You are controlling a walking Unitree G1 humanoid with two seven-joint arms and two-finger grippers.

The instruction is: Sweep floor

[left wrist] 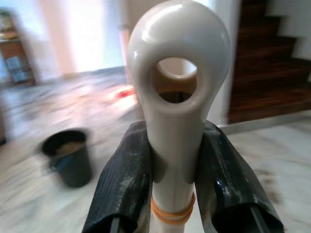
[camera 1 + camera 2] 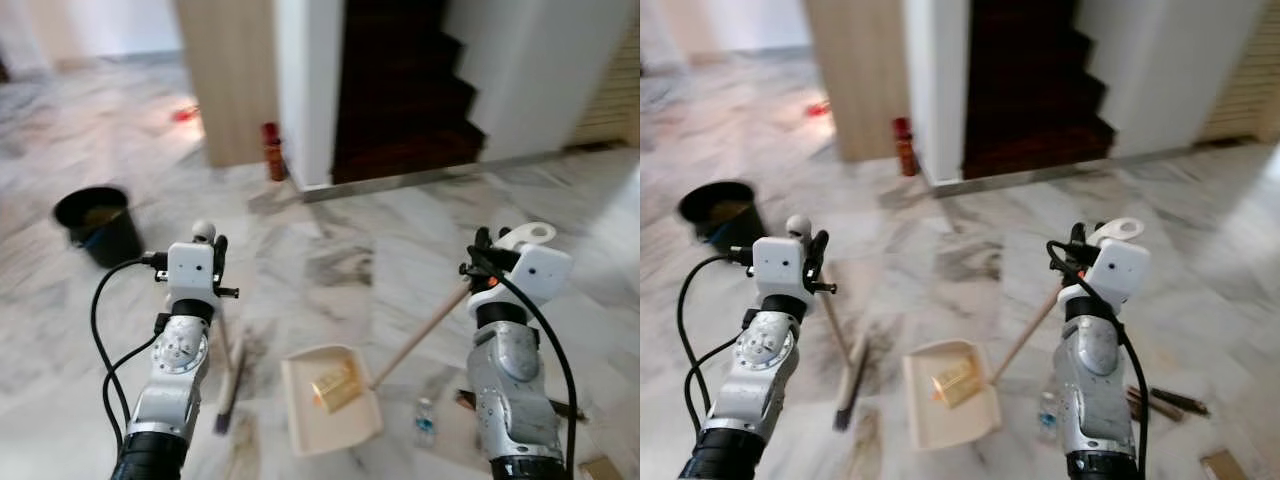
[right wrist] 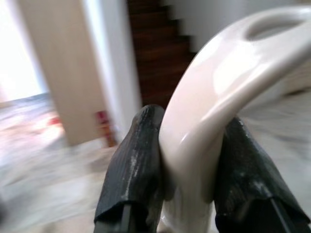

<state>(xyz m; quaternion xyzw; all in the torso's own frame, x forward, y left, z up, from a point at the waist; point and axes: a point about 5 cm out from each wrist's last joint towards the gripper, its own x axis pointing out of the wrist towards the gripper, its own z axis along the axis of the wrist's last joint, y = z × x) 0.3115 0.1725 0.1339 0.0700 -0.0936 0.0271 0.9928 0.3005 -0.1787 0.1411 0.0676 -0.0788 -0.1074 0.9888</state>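
On the near stretch of grey-veined marble floor, the cream plastic dustpan lies open side toward the left, with a small golden-brown piece of litter resting inside it. Its long pale wooden handle rises to the right and ends in a curved cream grip, which the right end effector pinches between both black fingers. The left end effector is likewise pressed onto the cream looped top of the broom; the broom's dark bristle head meets the floor just left of the dustpan.

Progress, as judged: some debris is already collected in the pan, so sweeping is under way. Outstanding items appear to be a small clear plastic bottle just right of the pan, dark stick-like pieces at the near right, and a red scrap on the far floor. A black round bucket, holding something brownish, stands at the left, well apart from the pan; emptying into it is probably the closing step.

Limits of observation: all views are motion-blurred. The nature of the litter cannot be determined. A reddish upright object at the pillar base is indistinct, and a tan object at the near right corner is cut off.
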